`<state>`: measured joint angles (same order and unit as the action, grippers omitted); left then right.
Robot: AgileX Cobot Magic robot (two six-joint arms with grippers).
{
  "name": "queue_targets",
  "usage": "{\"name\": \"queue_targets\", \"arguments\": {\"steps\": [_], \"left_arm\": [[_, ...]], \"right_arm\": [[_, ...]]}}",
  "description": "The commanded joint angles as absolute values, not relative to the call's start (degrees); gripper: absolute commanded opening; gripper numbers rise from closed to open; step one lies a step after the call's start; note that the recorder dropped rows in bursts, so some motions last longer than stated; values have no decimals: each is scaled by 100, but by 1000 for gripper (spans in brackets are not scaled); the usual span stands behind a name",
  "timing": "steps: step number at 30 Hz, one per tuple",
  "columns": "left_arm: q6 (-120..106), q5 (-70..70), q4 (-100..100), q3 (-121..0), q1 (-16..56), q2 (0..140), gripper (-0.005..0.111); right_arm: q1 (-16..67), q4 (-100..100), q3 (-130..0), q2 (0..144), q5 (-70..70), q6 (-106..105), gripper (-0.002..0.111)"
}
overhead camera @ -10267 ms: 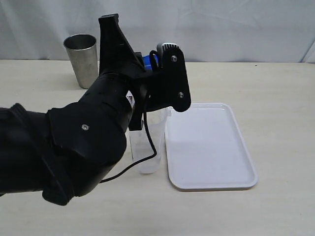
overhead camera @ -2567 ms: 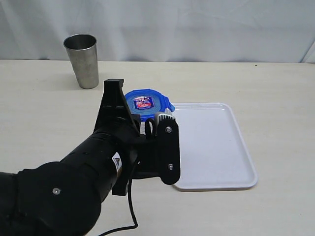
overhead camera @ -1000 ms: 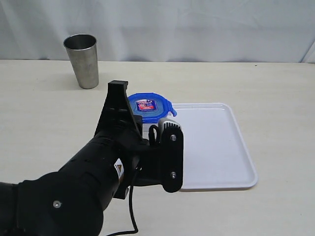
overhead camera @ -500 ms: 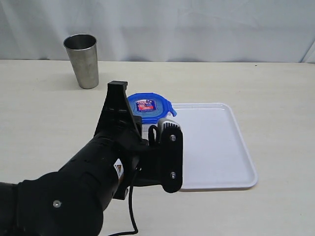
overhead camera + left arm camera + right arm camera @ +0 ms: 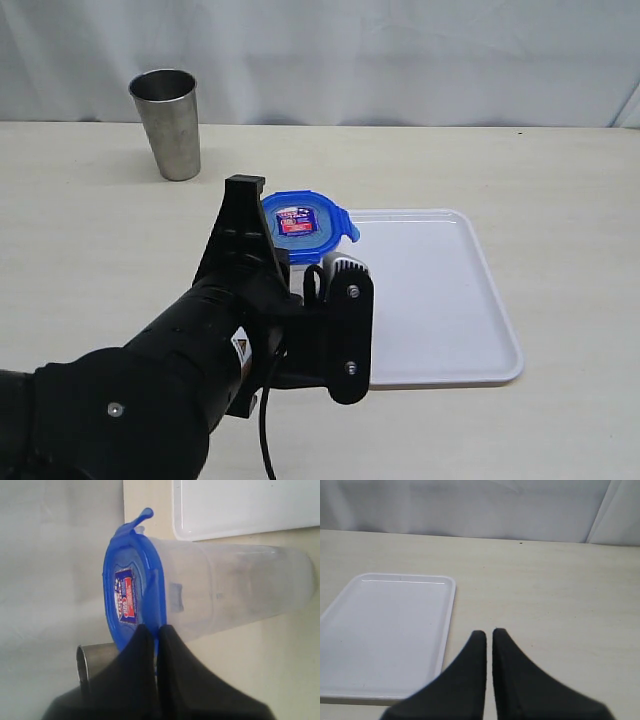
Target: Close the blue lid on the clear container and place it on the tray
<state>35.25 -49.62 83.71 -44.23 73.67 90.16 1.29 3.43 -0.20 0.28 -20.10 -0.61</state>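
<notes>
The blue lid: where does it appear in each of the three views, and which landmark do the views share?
Exterior view: the blue lid is near the middle, beside the far left corner of the tray.
Left wrist view: it sits on the mouth of the clear container, next to the tray.
Right wrist view: not in it.
Shared landmark: the tray, visible in all three.

The exterior view looks from a raised spot, angled down across the counter (image 5: 560, 170) toward a pale curtain (image 5: 400, 50); the left arm (image 5: 150, 390) sits close to the lens, filling the lower left. The left wrist view looks along the left end effector (image 5: 156, 629), very near the container (image 5: 235, 595), with the picture turned so the container lies sideways. The right wrist view looks low over the counter past the right end effector (image 5: 488, 631) toward the curtain. All three share the tray (image 5: 440, 290).
</notes>
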Motion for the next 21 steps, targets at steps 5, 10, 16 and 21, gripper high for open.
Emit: {"name": "queue_targets", "arguments": {"steps": [5, 10, 16, 21], "left_arm": [[3518, -4933, 8263, -4406, 7402, 8966, 0], [3518, -4931, 8263, -4406, 7402, 8966, 0], [3518, -4931, 8263, -4406, 7402, 8966, 22], [3529, -4931, 8221, -4406, 7402, 8966, 44]], "right_arm": [[84, 343, 0, 0, -1985, -41, 4], [84, 343, 0, 0, -1985, -41, 4], [84, 343, 0, 0, -1985, -41, 4], [84, 343, 0, 0, -1985, -41, 4]]}}
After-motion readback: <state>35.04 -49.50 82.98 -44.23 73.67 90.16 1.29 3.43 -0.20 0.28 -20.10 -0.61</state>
